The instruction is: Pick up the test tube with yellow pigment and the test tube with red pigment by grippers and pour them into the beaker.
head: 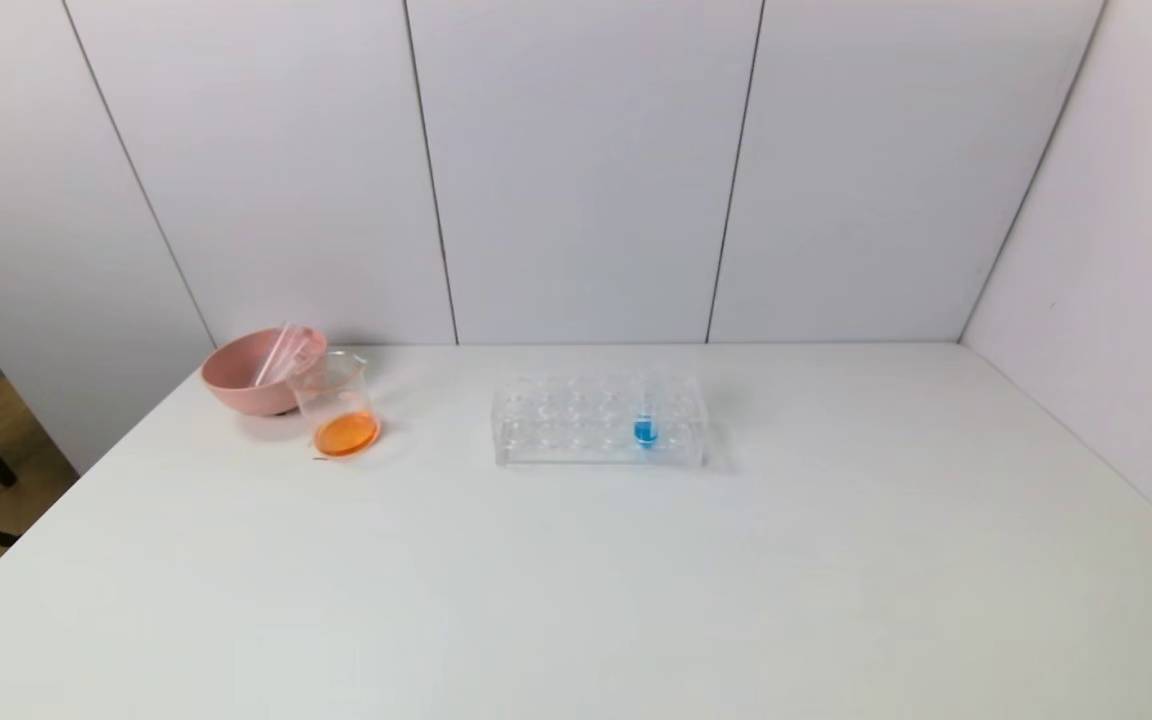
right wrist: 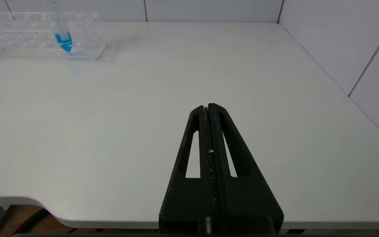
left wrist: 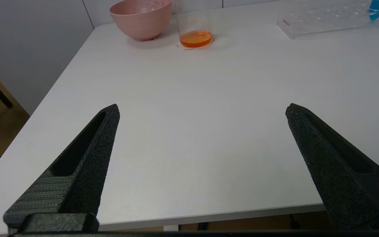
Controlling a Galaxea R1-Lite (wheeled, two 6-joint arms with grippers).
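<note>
The beaker (head: pixel 336 405) stands at the back left of the white table with a layer of orange liquid in its bottom; the left wrist view shows it too (left wrist: pixel 194 29). No tube with yellow or red pigment shows; clear tubes (head: pixel 281 355) with no colour lean in the pink bowl. My left gripper (left wrist: pixel 202 107) hangs open over the table's near left edge, far from the beaker, nothing between its fingers. My right gripper (right wrist: pixel 208 105) is shut and empty over the near right edge. Neither gripper shows in the head view.
A pink bowl (head: pixel 246 385) stands just behind the beaker, touching or nearly so. A clear many-holed rack (head: pixel 576 420) sits mid-table at the back and holds one tube of blue liquid (head: pixel 645 425). Wall panels close the back and right side.
</note>
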